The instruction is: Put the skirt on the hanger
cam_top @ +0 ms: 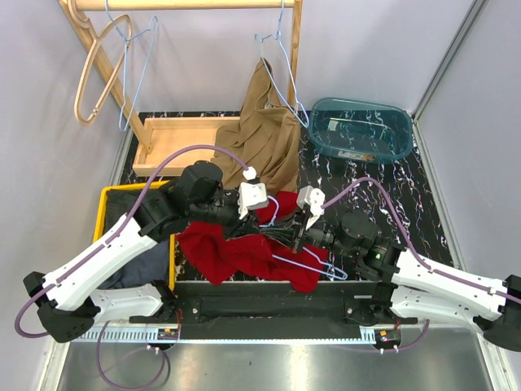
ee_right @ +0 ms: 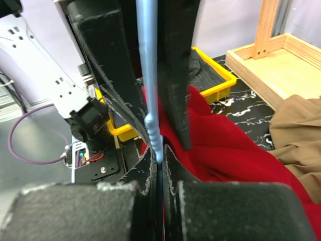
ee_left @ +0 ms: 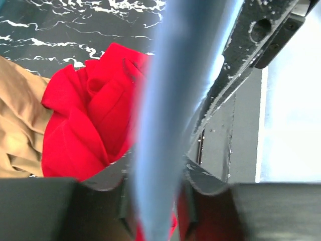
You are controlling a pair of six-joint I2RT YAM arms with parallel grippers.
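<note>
Top external view first. Shows the red skirt (cam_top: 220, 248) dumped in a loose heap on the table (cam_top: 407, 187), middle of the near edge, right under both grippers and just beside the yellow bin (cam_top: 122, 191) at the near left corner. Not on the blue wire hanger (ee_right: 149, 75) yet, going by that. Right gripper (ee_right: 158, 165) pinched tight on the hanger wire, jaws together with only the wire between. Left gripper (ee_left: 153, 193) straddling the same wire a bit further along, jaws a little apart from the look of the right wrist view, sliver of daylight on one side, so more of a loose guide than a grip. As for handling: looks like light, floppy cloth, full of folds, bound to sag and bunch wherever lifted, and probably to slide off thin smooth wire if draped unevenly. Best bet for a hold, probably the waistband edge, pinching one layer only, though can't pick out the waistband in that heap from any view. Hanger itself looks thin and springy, easy to twist, so worth holding near a shoulder bend. Tan garment (cam_top: 269, 138) hanging by the far edge, its lower end right up against the skirt.
</note>
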